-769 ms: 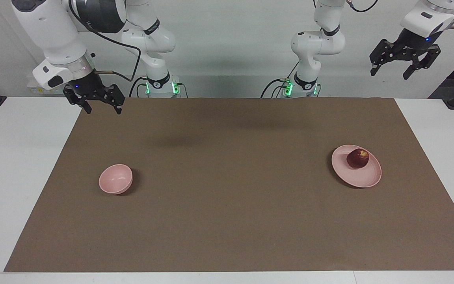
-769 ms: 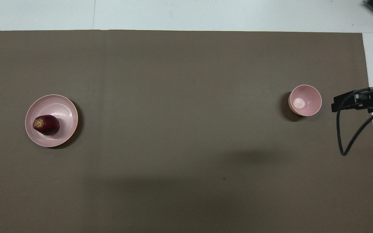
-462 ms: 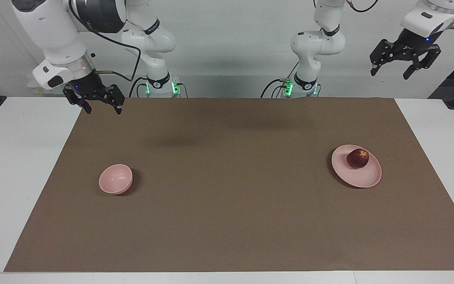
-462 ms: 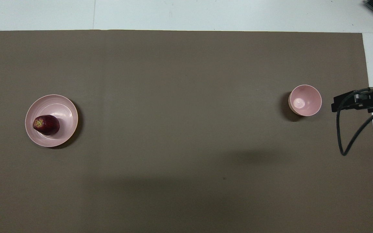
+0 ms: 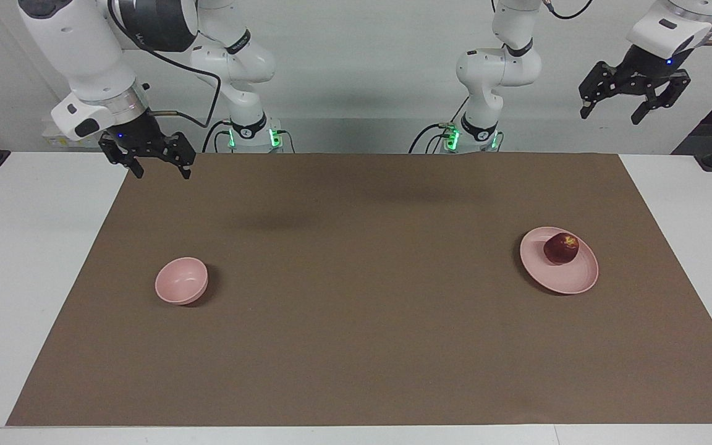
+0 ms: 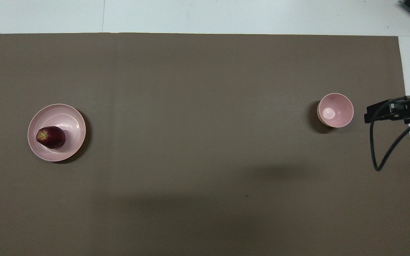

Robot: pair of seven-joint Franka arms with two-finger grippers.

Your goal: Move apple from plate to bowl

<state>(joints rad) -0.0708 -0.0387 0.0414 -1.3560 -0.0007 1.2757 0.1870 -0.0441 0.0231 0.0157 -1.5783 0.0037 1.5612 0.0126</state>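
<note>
You have the apple [image 5: 560, 248] sitting on the plate [image 5: 569, 281], on the part of the plate nearer to the robots and toward the left arm's end of the table, its yellowish patch turned upward. Taking the plate as your landmark, it lies on the brown mat [image 5: 368, 346] toward the left arm's end, and the bowl [image 5: 181, 281] stands upright and empty well apart from it, toward the right arm's end and at much the same nearness to the robots. Your left gripper [image 5: 634, 105] hangs high in the air, well above and apart from the plate, out past the plate toward the left arm's end of the table; its fingers are spread and hold nothing, so the apple lies far below it and untouched. From overhead only a dark tip shows at the frame's edge beside the plate, probably that same gripper, though too little of it shows to be sure. Your right gripper [image 5: 153, 165] hovers over the mat's side toward the right arm's end, far from the plate and apart from the bowl too, with its fingers likewise spread and empty. Neither gripper touches the apple, the plate or the bowl.
</note>
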